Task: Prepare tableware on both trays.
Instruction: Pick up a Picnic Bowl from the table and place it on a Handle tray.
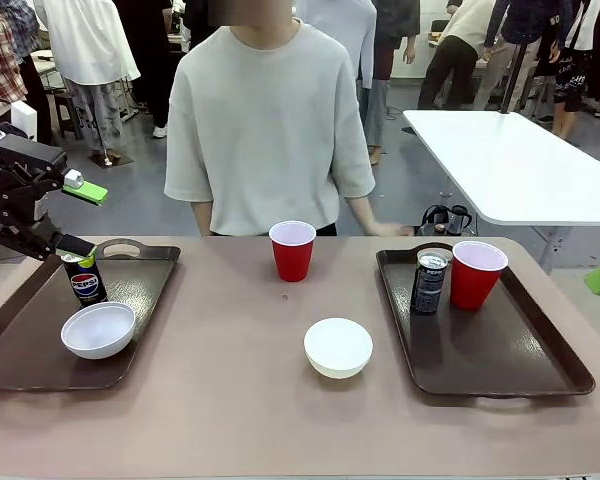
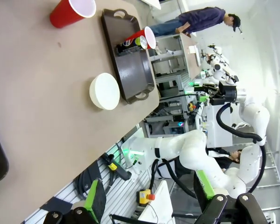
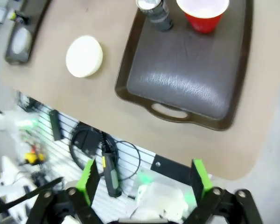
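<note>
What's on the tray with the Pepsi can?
Besides the Pepsi can, the left tray holds a small white bowl, empty as far as it shows. The left gripper covers the tray's far left corner, so anything there is hidden.

The left gripper (image 1: 90, 220) is hanging at the far left of the scene. Its black body is lying sideways and its fingers are pointing right. Its jaws are standing wide apart, one above the other, and are gripping nothing. The right gripper (image 3: 143, 179) is hovering at the right edge and facing steeply downward, its jaws also spread wide and empty.
</note>
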{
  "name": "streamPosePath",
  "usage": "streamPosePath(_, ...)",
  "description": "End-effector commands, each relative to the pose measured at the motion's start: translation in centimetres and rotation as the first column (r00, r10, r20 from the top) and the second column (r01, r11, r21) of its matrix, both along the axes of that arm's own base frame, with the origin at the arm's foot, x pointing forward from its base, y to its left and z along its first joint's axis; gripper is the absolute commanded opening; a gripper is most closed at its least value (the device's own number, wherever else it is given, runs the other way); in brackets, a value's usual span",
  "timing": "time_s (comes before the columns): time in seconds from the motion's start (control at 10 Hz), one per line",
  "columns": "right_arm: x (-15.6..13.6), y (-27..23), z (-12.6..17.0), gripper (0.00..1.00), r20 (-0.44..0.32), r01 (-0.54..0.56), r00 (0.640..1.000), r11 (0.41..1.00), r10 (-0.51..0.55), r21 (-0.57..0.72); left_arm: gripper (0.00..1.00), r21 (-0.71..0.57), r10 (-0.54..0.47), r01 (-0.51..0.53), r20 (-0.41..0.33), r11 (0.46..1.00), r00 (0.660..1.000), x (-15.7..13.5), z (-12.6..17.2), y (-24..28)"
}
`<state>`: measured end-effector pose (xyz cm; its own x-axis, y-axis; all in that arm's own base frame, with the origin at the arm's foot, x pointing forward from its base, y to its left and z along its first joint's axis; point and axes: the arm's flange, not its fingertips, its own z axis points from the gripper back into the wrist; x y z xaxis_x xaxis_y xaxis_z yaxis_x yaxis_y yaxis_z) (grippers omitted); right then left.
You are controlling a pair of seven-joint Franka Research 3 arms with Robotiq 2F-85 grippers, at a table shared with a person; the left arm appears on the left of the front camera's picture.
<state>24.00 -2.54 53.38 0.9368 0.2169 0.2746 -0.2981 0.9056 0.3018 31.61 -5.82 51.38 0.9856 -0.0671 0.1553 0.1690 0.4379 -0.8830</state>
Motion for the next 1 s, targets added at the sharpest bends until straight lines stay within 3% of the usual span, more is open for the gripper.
streamPosePath(0.0,2.8,6.1,-0.9,1.00,-0.034,-0.023,0.999,0.996,0.020,-0.090,1.00,-0.016,-0.007,0.007,0.012,1.000,1.000,0.1,0.0,-0.1)
streamPosePath(0.3,4.9,18.6,-3.9,1.00,-0.012,0.147,0.988,0.970,-0.152,-0.194,1.00,-0.016,-0.007,0.007,0.012,1.000,1.000,0.1,0.0,-0.1)
streamPosePath(0.4,5.6,21.5,-5.7,1.00,0.050,0.262,0.965,0.943,-0.257,-0.207,1.00,-0.016,-0.007,0.007,0.012,1.000,1.000,0.1,0.0,-0.1)
streamPosePath(0.6,7.2,25.0,-9.2,1.00,0.078,0.387,0.922,0.908,-0.379,-0.162,1.00,-0.016,-0.007,0.007,0.012,1.000,1.000,0.1,0.0,-0.1)
streamPosePath(0.7,6.0,24.4,-8.0,1.00,-0.019,0.250,0.967,0.963,-0.253,-0.100,1.00,-0.016,-0.007,0.007,0.012,1.000,1.000,0.1,0.0,-0.1)
streamPosePath(0.8,5.0,24.4,-7.7,1.00,0.068,0.304,0.953,0.938,-0.297,-0.165,1.00,-0.016,-0.007,0.007,0.012,1.000,1.000,0.1,0.0,-0.1)
streamPosePath(0.9,5.0,24.4,-7.7,1.00,0.068,0.304,0.953,0.938,-0.297,-0.165,1.00,-0.016,-0.007,0.007,0.012,1.000,1.000,0.1,0.0,-0.1)
